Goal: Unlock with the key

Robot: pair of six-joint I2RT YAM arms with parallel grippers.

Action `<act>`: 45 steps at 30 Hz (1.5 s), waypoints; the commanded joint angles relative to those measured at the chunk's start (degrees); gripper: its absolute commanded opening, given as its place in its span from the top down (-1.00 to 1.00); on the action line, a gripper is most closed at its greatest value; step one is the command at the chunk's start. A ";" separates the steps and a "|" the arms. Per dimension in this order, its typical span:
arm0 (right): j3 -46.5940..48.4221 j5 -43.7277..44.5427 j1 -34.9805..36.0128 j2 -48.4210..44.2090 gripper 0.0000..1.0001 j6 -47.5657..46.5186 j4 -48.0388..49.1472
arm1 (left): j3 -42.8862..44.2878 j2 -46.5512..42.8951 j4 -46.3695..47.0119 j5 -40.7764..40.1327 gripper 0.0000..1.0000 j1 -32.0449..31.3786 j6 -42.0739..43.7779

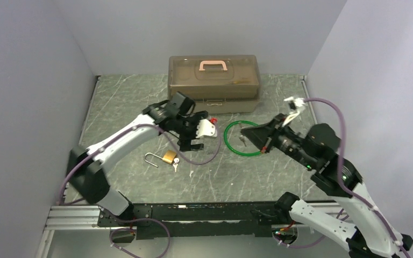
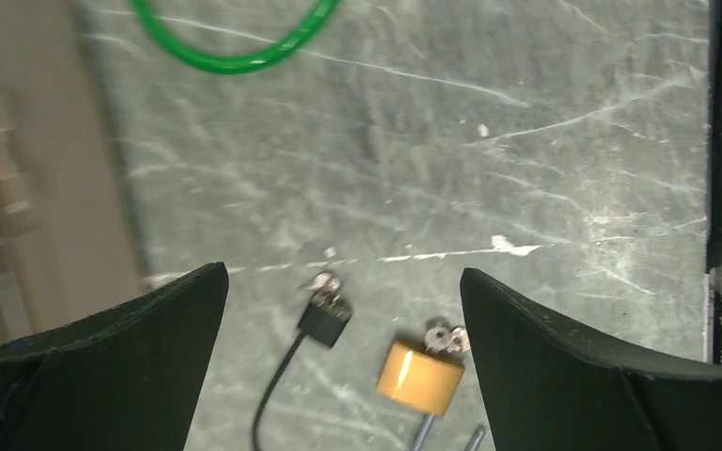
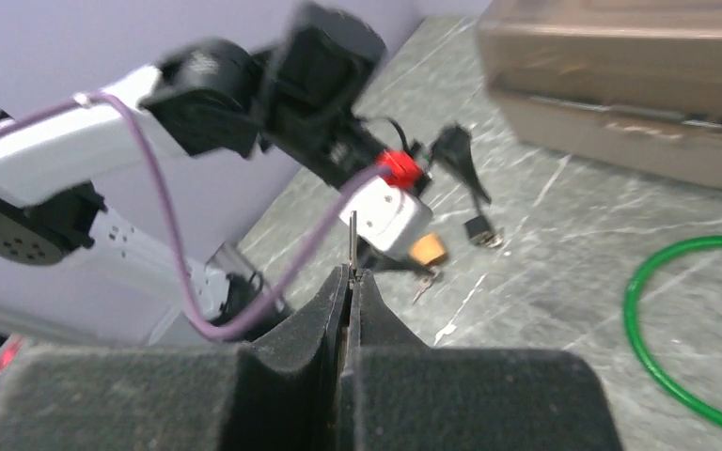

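Jaws wide, the left gripper (image 2: 343, 277) hangs behind and to the right of the brass padlock (image 2: 420, 376); the right gripper (image 3: 350, 277), farther off, pinches a thin metal blade (image 3: 353, 240).

2 padlocks (image 1: 169, 156), 1 green ring (image 1: 226, 137), 1 toolbox (image 1: 213, 80), 2 arms (image 1: 123, 134), keys (image 1: 175, 164) too small to count

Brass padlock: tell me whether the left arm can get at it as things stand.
Probably yes: the left gripper hangs open behind and to the right of the padlock, and nothing covers it.

Wide-spread tool (image 2: 343, 272) behind and to the right of brass padlock (image 2: 420, 376), green ring (image 2: 235, 62) farther off on table (image 2: 545, 169)
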 commanded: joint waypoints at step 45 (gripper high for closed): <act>2.32 12.36 0.04 -3.98 1.00 2.20 1.34 | 9.15 37.26 14.35 -15.83 1.00 -11.26 -1.78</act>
